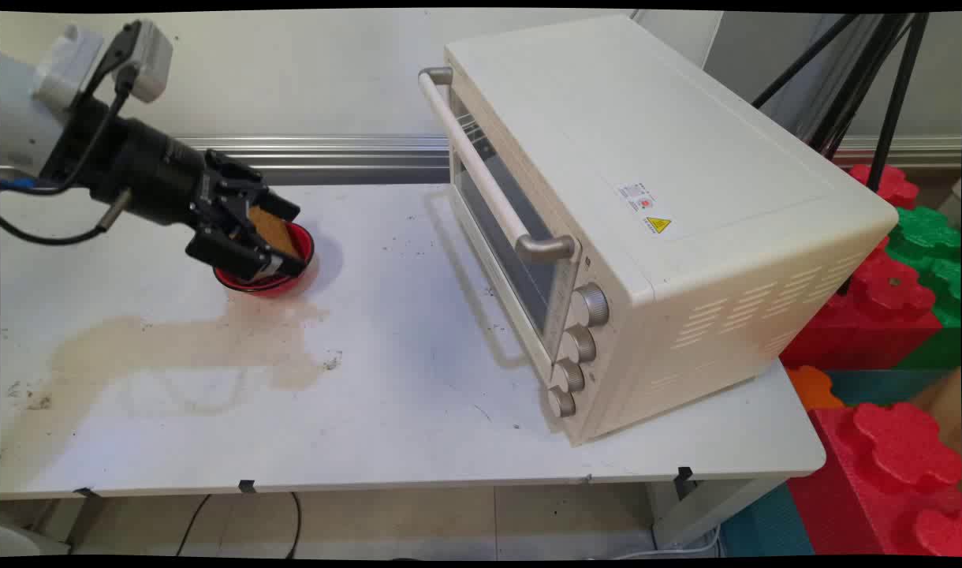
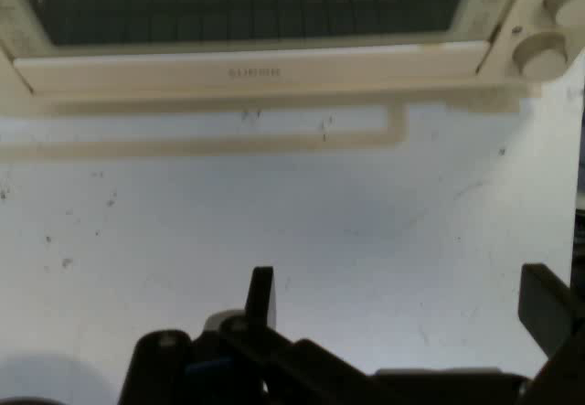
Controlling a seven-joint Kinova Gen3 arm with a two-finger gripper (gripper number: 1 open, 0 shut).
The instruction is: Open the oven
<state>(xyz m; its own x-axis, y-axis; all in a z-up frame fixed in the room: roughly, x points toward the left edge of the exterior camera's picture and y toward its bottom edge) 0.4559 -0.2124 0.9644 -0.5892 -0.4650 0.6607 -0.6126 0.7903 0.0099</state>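
The claw (image 1: 272,233) reaches in low over the tabletop's (image 1: 402,394) left part, toward the far edge, pointing across at the toaster oven (image 1: 646,221). In the main view a flat brown slice (image 1: 274,229), which looks like toast, sits between its two black fingers, and the claw appears clenched on it; the hand view, though, shows the fingers (image 2: 261,297) standing well apart with only bare tabletop (image 2: 274,213) between them and no slice to be seen, so the grip is not confirmed from there. Directly under the claw and the slice stands a small red bowl (image 1: 301,260), its far and left sides hidden by the claw's linkage; whether the slice touches the bowl cannot be told. The cream toaster oven takes up the tabletop's right half, turned at an angle so that its glass door, long bar handle (image 1: 481,170) and column of four knobs (image 1: 579,347) face the claw, and the door looks closed. In the hand view the oven (image 2: 247,21) fills the top, with the lower frame of its door (image 2: 256,69) running across and two knobs (image 2: 544,53) at the upper right. The arm's wide brownish shadow (image 1: 181,339) spreads over the tabletop from below the bowl toward the left edge and near-left corner. Beyond the right edge lie large red and green foam blocks (image 1: 899,315) and black tripod legs (image 1: 859,71).
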